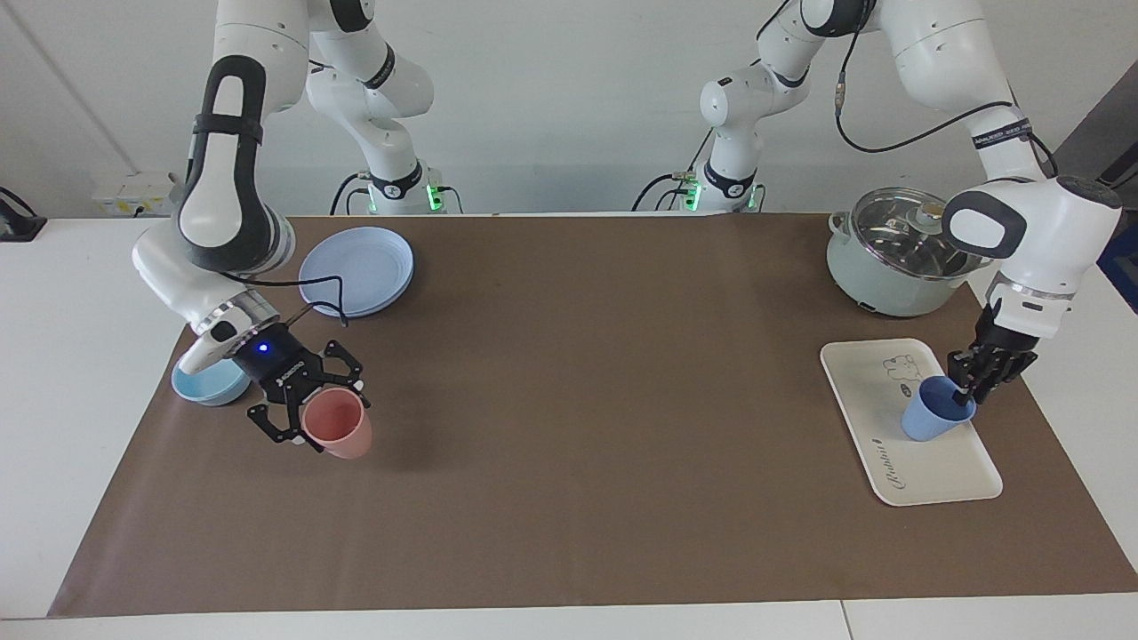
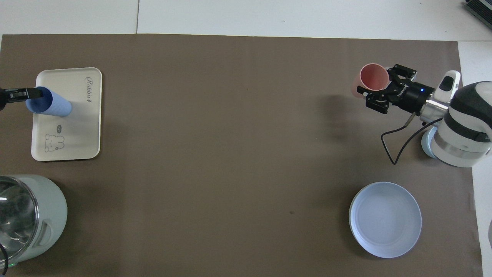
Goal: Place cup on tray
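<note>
The small periwinkle-blue plastic tumbler, the cup [image 1: 932, 420], has its base on the flat cream-white rectangular tray [image 1: 942, 471], near the middle between the bear drawing and the script. It leans slightly, probably because the left end effector [image 1: 962, 396] reaches down to its rim with one finger inside. I cannot tell whether that end effector grips the rim or has let go. The right end effector [image 1: 309, 411] is closed on the rim of a pink plastic tumbler [image 1: 338, 431], held tilted low over the brown-covered counter [image 1: 587, 444] beside a shallow light-blue bowl [image 1: 203, 384]. That work looks unrelated to this task. The facing view shows the cup's base meeting the tray. The overhead view shows the tray's print plainly but hides most of the bowl under the right arm.
</note>
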Robot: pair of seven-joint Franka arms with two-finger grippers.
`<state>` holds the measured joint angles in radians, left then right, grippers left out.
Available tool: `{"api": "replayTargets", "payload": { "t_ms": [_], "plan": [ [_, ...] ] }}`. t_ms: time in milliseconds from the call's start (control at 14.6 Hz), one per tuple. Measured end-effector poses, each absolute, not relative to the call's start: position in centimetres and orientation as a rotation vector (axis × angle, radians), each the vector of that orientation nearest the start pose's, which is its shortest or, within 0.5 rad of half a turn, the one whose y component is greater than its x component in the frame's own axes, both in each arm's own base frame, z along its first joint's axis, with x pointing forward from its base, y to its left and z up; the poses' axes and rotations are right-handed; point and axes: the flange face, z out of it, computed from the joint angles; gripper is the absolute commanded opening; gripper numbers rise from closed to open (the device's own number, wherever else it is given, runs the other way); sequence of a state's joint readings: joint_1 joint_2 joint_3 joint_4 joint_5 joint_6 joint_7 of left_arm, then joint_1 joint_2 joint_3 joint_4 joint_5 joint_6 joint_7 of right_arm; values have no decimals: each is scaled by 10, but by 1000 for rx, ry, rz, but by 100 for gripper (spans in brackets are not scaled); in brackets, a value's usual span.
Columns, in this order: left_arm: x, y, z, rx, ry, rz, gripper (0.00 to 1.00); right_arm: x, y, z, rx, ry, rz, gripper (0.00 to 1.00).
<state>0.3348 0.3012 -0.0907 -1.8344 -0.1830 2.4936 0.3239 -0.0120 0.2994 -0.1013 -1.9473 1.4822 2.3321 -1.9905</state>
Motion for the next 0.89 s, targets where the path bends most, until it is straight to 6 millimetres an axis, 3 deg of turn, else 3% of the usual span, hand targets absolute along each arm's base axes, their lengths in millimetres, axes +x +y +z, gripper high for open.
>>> {"api": "replayTargets", "payload": {
  "t_ms": [137, 342, 547, 684, 821, 889],
  "plan": [
    [650, 159, 429, -3169, -70, -577, 100, 619, -67, 329, -2152, -990, -1289, 0],
    [670, 133, 485, -3134, 48, -421, 100, 611, -88, 299, -2106, -1015, -1318, 0],
    [676, 69, 520, -3098, 59, -271, 100, 604, -84, 280, -2088, -957, -1381, 0],
    [670, 26, 532, -3110, 70, -147, 100, 601, -80, 275, -2085, -944, -1383, 0],
    [659, -8, 558, -3111, 87, -110, 100, 600, -80, 274, -2086, -943, -1383, 0],
    [650, -17, 576, -3108, 88, -114, 100, 600, -80, 274, -2086, -944, -1383, 15]
  ]
}}
